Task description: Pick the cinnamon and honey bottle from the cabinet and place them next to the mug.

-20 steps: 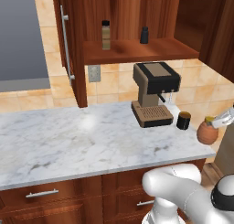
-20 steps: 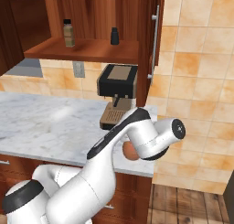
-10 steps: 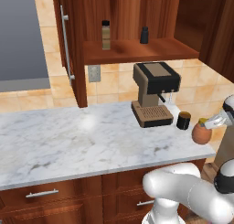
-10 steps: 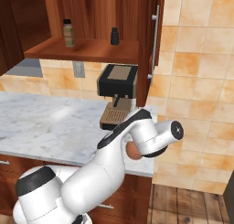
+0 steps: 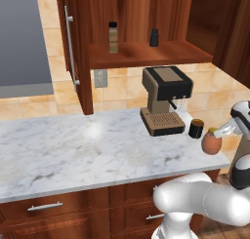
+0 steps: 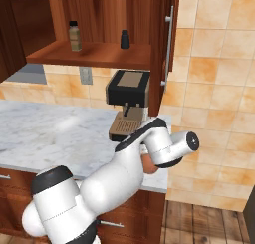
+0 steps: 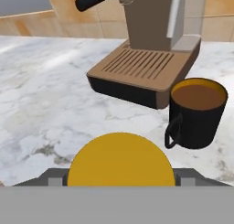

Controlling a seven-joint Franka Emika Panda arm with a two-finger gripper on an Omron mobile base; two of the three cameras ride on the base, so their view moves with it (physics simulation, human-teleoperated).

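- The jaws (image 5: 218, 134) are closed on the squat, round-bellied orange-brown honey bottle (image 5: 211, 143) with its yellow lid; in the hand view that lid (image 7: 120, 160) sits squarely between the two sides of the jaws, so the hold looks centred.
- The small dark, nearly black cylindrical mug (image 7: 197, 111) with a brownish inside stands just ahead of the jaws and a little to one side, its handle turned toward them; the tan and black coffee machine (image 7: 145, 70) stands further ahead.
- The step in hand appears to be setting the jar down beside the mug on the white marbled table (image 5: 73, 150).
- In the left base view the jar hangs close to the table's outer corner, and I cannot tell whether its base touches the stone yet.
- To do it well, I would lower straight down, keeping the jar upright, and part the jaws only once its base rests flat.
- The bare marble just under and ahead of the jaws looks the safest landing spot: near the mug but not touching its handle.
- A drift away from the mug risks the table's edge; a drift ahead risks knocking the mug.
- The tall slim tan-beige cinnamon bottle (image 5: 113, 37) with a black cap waits on the shelf of the dark reddish-brown wooden wall cabinet (image 5: 146, 52), well above and far from the jaws, beside a small all-black bottle (image 5: 154, 37).
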